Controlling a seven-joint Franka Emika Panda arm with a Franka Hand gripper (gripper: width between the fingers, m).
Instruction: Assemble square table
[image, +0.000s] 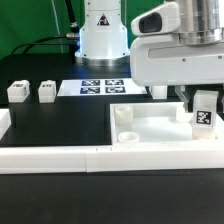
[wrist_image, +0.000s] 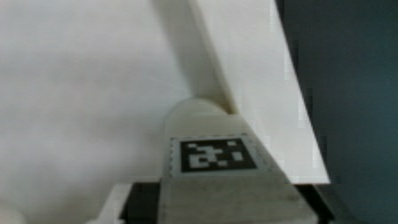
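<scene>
The square tabletop slab (image: 150, 128) lies flat at the exterior view's right, rim up, with round sockets (image: 124, 116) at its left corners. My gripper (image: 203, 100) is shut on a white leg block (image: 205, 114) with a black-white tag and holds it upright over the slab's right part. I cannot tell whether the block touches the slab. In the wrist view the tagged leg block (wrist_image: 215, 155) sits between my dark fingers (wrist_image: 160, 200), over the slab's white face (wrist_image: 80, 90) and its raised rim (wrist_image: 217, 50). Two more leg blocks (image: 17, 91) (image: 46, 92) lie at the left.
The marker board (image: 100, 86) lies in front of the robot base (image: 104, 35). A long white border bar (image: 60, 160) runs along the front and another bar (image: 4, 126) along the left. A small white piece (image: 158, 91) lies behind the slab.
</scene>
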